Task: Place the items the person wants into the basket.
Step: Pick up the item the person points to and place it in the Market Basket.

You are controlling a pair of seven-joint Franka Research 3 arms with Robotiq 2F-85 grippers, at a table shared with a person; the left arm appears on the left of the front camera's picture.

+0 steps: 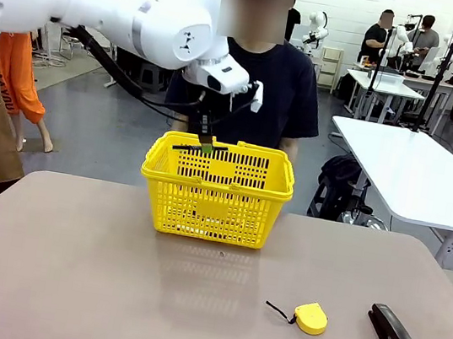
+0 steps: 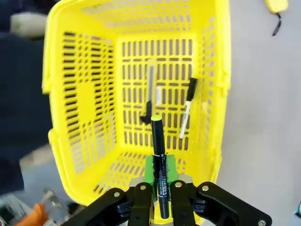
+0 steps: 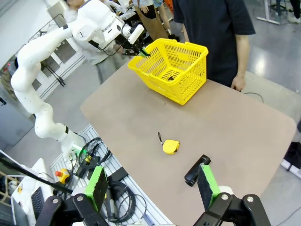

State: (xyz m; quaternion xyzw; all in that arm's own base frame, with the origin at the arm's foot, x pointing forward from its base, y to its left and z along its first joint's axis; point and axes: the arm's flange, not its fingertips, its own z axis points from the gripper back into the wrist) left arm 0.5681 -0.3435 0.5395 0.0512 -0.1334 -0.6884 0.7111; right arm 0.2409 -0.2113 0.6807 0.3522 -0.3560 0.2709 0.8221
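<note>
Your left gripper (image 2: 162, 197) is clamped on the thin black pen (image 2: 158, 165), which you see in the left wrist view rising between the green pads with its yellow tip pointing out over the basket (image 2: 66, 94). In the front view the same gripper (image 1: 206, 143) hangs over the far rim of the yellow basket (image 1: 217, 187), the pen (image 1: 200, 147) lying crosswise at rim height. Your left arm reaches in from the left side of the table.

On the basket floor, as the left wrist view shows, lie the slim white marker (image 2: 186, 109) with black ends and, beside it, the utility knife (image 2: 149, 94); the two are near each other but apart. The person (image 1: 269, 82) in the dark navy T-shirt stands directly behind the basket at the far side of the table (image 1: 67, 265).

Your right gripper (image 3: 153, 188) stands with its jaws wide apart, holding nothing, raised above the near edge of the table. Below it in the right wrist view you see the round yellow tape measure (image 3: 170, 146) and the black stapler (image 3: 196, 170), near each other. In the front view the tape measure (image 1: 309, 317) and stapler (image 1: 390, 334) lie on the table's near right part, well apart from the basket.
</note>
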